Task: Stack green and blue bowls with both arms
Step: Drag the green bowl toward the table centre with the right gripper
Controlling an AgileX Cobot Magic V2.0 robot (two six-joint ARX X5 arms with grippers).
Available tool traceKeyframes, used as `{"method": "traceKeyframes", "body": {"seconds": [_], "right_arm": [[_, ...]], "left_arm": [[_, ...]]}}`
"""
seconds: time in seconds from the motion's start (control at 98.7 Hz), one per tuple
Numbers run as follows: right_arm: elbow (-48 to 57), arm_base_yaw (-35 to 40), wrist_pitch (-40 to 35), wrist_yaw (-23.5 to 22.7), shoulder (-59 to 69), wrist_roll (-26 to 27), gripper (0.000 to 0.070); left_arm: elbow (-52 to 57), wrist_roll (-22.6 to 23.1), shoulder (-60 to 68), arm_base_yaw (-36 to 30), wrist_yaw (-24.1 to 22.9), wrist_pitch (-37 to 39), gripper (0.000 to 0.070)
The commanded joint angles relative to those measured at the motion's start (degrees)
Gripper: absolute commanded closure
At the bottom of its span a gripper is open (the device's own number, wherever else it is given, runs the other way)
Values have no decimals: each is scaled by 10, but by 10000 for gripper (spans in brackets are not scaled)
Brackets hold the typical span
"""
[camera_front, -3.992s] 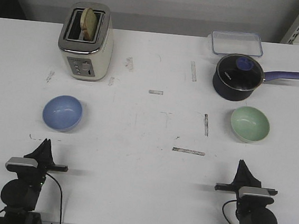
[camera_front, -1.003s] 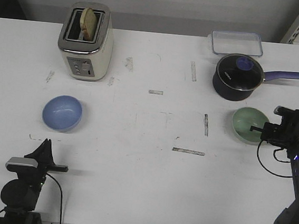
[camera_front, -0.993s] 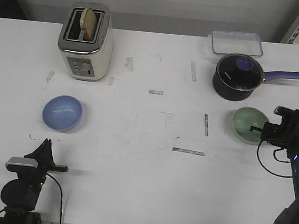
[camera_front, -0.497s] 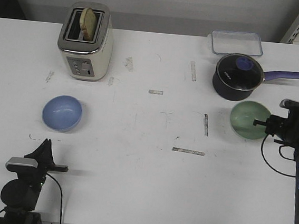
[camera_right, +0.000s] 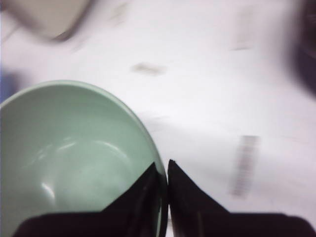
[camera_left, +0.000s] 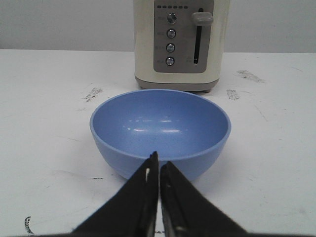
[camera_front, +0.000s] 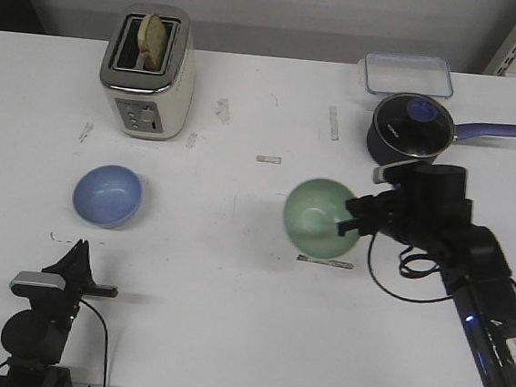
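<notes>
The pale green bowl hangs tilted above the table's middle, its rim pinched by my right gripper. In the right wrist view one finger is inside the green bowl and one outside, with the right gripper shut on the rim. The blue bowl sits upright on the table at the left, in front of the toaster. My left gripper rests at the front left, shut and empty. In the left wrist view its tips point at the blue bowl from just short of it.
A cream toaster with bread in it stands at the back left. A dark navy saucepan with a purple handle and a clear lidded box sit at the back right. Tape marks dot the white table.
My right arm has lifted the green bowl off the table at the right and carried it left toward the middle, tilting it. The left arm and blue bowl have not moved.
</notes>
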Motion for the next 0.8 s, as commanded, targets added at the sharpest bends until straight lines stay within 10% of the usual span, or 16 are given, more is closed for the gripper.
{"method": "traceKeyframes", "body": {"seconds": [0.0,0.284,0.74,0.75,0.76,0.79], "right_arm": [[-2,66,10,29,17,26,697],[-50,226,69,99,110,39,697],[-54,242,112,101,218,16,697],[-54,242,110,96,219,11,569],[-52,242,108,96,218,11,144],[-50,242,106,96,218,11,118]], "left_arm": [[-12,-2,-1,0,2,6,699],[-12,-2,-1,0,2,6,699],[-12,-2,-1,0,2,6,699],[-12,-2,-1,0,2,6,699],[-12,-2,-1,0,2,6,699],[-12,-2,-1,0,2,6,699]]}}
